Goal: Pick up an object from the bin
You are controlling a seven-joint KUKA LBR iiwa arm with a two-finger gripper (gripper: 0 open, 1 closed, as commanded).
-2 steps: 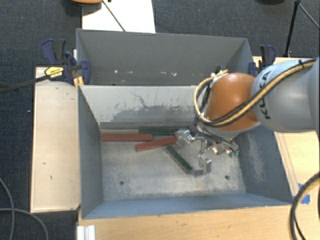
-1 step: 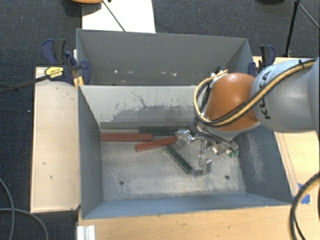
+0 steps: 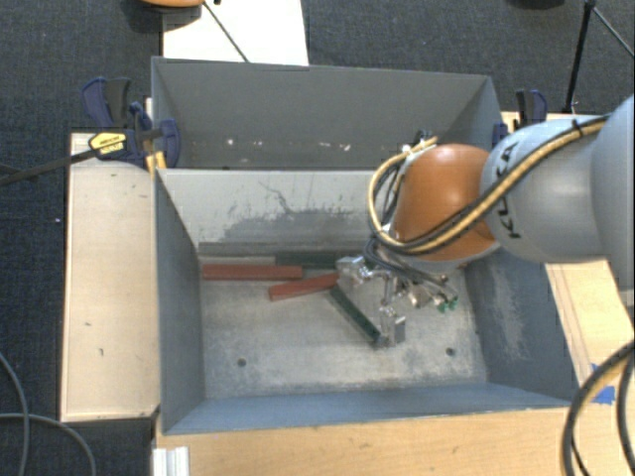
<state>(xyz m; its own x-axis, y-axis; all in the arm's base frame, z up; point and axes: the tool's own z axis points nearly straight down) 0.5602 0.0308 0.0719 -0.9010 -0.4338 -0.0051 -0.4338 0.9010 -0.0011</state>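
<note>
As the hand (image 3: 394, 317) is held over one slanted dark green flat bar (image 3: 353, 315) midway across the grey metal bin (image 3: 181, 365), two red-brown flat bars (image 3: 238, 272) (image 3: 303, 288) and a second green bar (image 3: 308, 260) are seen left of it; whether the hand is open or closed cannot be told.

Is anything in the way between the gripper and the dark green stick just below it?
Nothing visible. The gripper sits right at the dark green stick; the red sticks lie off to the view's left.
</note>
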